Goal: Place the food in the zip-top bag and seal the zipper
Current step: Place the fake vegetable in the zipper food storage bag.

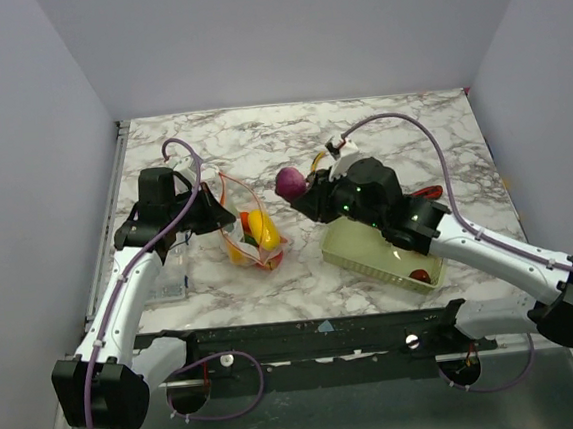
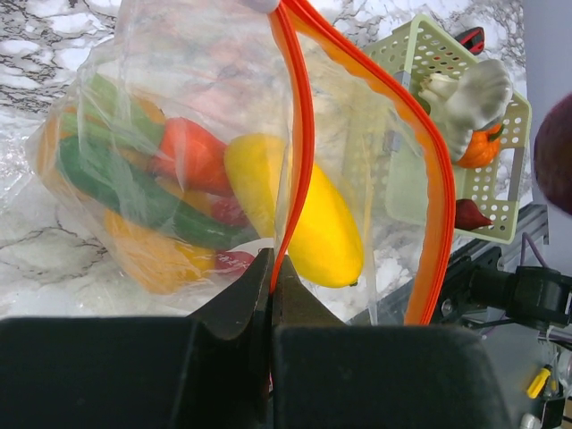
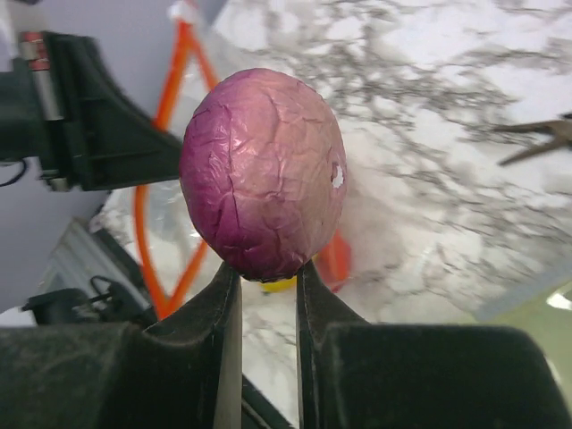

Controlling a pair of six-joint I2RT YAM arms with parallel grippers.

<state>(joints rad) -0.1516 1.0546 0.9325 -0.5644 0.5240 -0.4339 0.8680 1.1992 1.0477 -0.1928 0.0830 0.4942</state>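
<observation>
The clear zip-top bag (image 1: 251, 233) stands open on the marble table, holding several toy foods, among them a yellow mango (image 2: 299, 214), a red piece and green pieces. My left gripper (image 2: 271, 277) is shut on one side of the bag's orange zipper strip (image 2: 299, 134) and holds the mouth open. My right gripper (image 3: 266, 273) is shut on a purple onion-like food piece (image 3: 264, 174), held in the air just right of the bag mouth; it shows in the top view (image 1: 290, 183) too.
A pale green mesh basket (image 1: 365, 253) lies right of the bag with a red piece (image 1: 419, 276), an orange piece (image 2: 481, 148) and white garlic-like bulbs (image 2: 474, 94) in it. Pliers (image 3: 545, 138) lie on the marble beyond. Walls close in left, right and back.
</observation>
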